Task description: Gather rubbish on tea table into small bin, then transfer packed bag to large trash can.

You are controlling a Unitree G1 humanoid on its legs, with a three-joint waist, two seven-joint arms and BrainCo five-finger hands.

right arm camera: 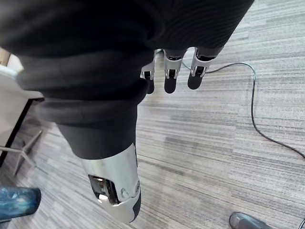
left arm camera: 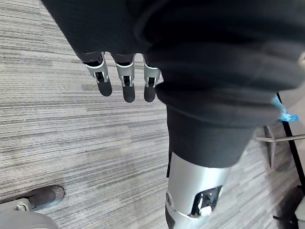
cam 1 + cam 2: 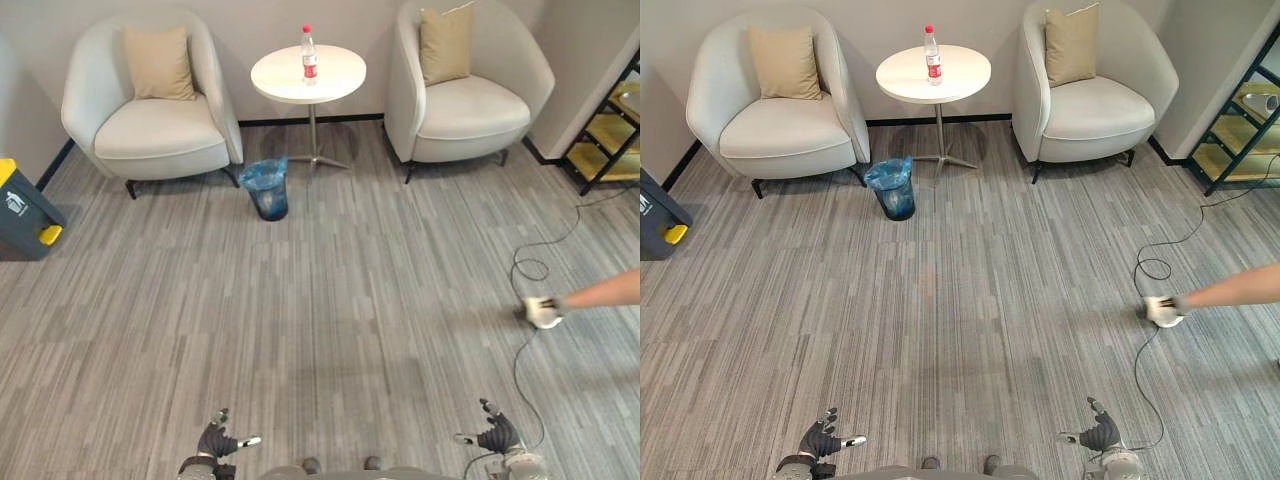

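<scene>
Two empty hands, and the rubbish well apart from them.

Both the left hand (image 3: 215, 440) and the right hand (image 3: 497, 435) hung low over the floor with loose, straight fingers and held nothing. The only rubbish that I could see was one bottle (image 3: 309, 54), which stood upright on the round tea table (image 3: 340, 85) between two armchairs. The small bin (image 3: 267, 190) with its blue bag stood on the floor just beside the table's foot, and the large trash can (image 3: 22, 212) was at the far left. I judged that the task was not yet begun. The bottle was tall and narrow, so a careless reach could tip it and let it roll off the table. A person's hand (image 3: 542, 312) reached in low on the right, so a wide step to that side could hit it.
</scene>
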